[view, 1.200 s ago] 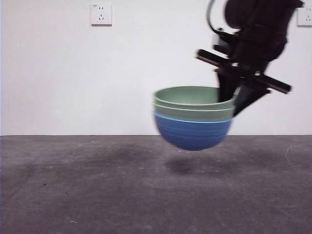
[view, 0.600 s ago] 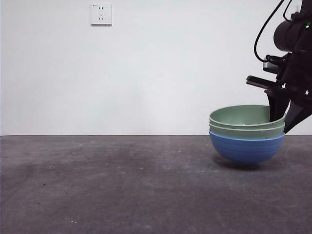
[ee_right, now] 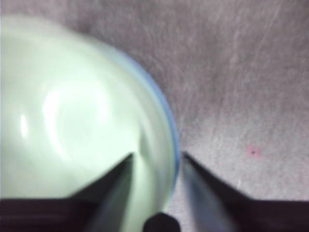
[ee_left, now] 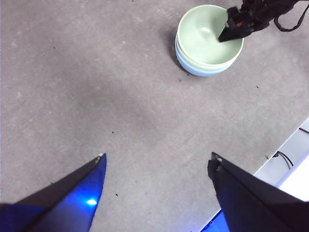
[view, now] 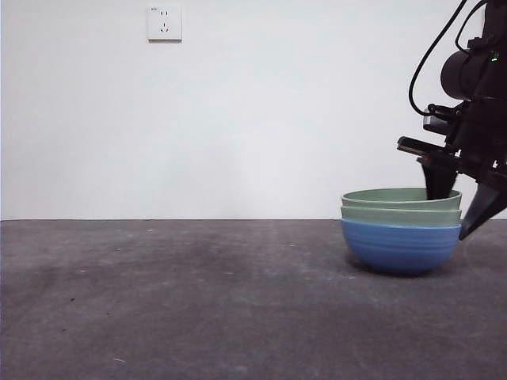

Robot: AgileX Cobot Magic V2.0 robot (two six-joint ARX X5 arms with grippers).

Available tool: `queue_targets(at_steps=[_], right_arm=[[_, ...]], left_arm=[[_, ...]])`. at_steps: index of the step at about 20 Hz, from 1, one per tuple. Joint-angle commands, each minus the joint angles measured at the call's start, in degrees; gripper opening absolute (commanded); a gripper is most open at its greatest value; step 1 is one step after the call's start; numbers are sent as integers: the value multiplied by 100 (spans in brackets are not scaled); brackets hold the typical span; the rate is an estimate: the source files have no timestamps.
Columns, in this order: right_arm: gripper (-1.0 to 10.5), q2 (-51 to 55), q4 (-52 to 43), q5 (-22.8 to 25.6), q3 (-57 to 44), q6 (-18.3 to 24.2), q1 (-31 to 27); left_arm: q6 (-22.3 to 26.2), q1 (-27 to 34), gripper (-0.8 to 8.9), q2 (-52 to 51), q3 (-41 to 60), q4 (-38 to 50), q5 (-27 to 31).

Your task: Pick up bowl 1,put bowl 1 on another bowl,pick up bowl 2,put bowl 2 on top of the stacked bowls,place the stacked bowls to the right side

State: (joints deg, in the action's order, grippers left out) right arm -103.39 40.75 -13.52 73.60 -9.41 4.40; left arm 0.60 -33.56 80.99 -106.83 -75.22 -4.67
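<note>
blue bowl (view: pixel 400 247) under two green bowls, right pincer (view: pixel 463 207) astride rim, gap narrow

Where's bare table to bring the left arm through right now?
Bare grey table runs from the stacked bowls across under the wall socket to the far edge of the front view. It is crowded only at the stack, where the right gripper straddles the rim. The left gripper hangs open over bare tabletop.
</note>
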Motion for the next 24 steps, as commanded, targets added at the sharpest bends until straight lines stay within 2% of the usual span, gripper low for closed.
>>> queue_targets(at_steps=[1,5,8,13,17,20,21,22,23,24], right_arm=[[292,-83,-2,-7,-28,48,0],[293,101,48,-4,-28,52,-33],[293,664,289,15,-26,186,-55],[289,2057,1403,-9,-26,356,-46],[284,3115,2566,-7,-26,551,343],[271,3746,3060,7,-26,595,811],[196,3901,3150,11,-26,610,962],[80,4026,3224,11,-26,647,1086],[-24,4124,3283,11,-26,693,1176],[-12,4197,3314,13,-26,748,1231]], left_arm=[[-44,-28,354,11,13,9,-11],[-42,-28,354,11,13,-7,-9],[-35,-28,354,11,13,7,-9],[118,-26,345,11,13,-35,-9],[120,-26,345,11,13,-39,-13],[173,-28,345,11,13,-203,-26],[264,-28,340,11,13,-269,-26],[280,-28,302,11,13,-345,-26],[367,-28,156,11,13,-402,-28],[409,-28,-8,11,13,-407,-26]])
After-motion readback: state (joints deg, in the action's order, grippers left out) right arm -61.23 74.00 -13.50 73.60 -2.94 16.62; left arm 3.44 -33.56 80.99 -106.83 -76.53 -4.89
